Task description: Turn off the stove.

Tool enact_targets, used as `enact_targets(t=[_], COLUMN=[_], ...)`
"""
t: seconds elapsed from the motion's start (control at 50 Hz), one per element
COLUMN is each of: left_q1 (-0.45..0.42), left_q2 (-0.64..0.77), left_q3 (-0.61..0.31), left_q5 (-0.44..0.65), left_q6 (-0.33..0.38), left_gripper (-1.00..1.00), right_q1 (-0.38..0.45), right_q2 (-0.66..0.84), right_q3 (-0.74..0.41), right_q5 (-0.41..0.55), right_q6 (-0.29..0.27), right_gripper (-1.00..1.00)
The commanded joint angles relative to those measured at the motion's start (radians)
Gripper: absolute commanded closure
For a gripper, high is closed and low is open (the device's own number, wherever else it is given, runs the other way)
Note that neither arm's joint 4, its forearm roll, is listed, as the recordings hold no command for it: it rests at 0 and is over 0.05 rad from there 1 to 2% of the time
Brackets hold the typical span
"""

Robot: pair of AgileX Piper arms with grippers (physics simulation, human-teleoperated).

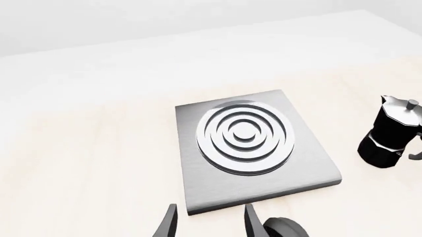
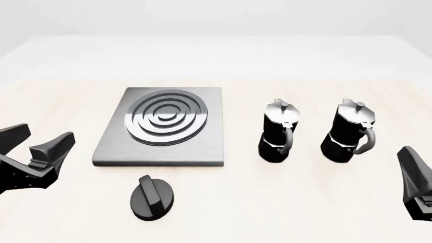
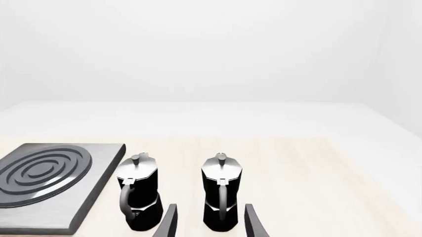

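The stove point(image 2: 162, 126) is a flat grey square plate with raised silver rings, lying left of centre. Its separate round black knob point(image 2: 152, 197) stands on the table in front of the plate's near edge. My left gripper point(image 2: 37, 144) hovers open at the far left, apart from both and holding nothing. The left wrist view looks over the stove point(image 1: 250, 148), with the knob point(image 1: 283, 228) just beside one finger of the open left gripper point(image 1: 209, 222). My right gripper point(image 2: 417, 185) is at the far right edge. In its wrist view the right gripper point(image 3: 209, 222) is open and holds nothing.
Two black-and-silver moka pots point(image 2: 278, 131) point(image 2: 349, 131) stand upright side by side to the right of the stove, handles toward me. The right wrist view faces these pots point(image 3: 140, 197) point(image 3: 221, 197) at close range. Beyond the light wooden tabletop point(image 2: 284, 202) lies a white surface.
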Motion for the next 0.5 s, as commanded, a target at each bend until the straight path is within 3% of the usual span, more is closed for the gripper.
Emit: enact_targets(t=[0.02,0.22,0.5], left_q1=[-0.040,-0.066,-0.100], left_q2=[0.182,0.330,0.488], left_q3=[-0.096,-0.136,-0.114], left_q5=[0.053,0.079,0.044], left_q6=[-0.019,0.045,0.059], left_gripper=[-1.00,-1.00,-1.00], right_q1=[0.000,0.007,0.009], right_q2=[-0.004,-0.005,0.002], right_q3=[0.000,0.000,0.000], right_q5=[0.003,0.006,-0.001], right_q6=[-0.003,-0.005,-0.006], right_gripper=[-1.00,-1.00,-1.00])
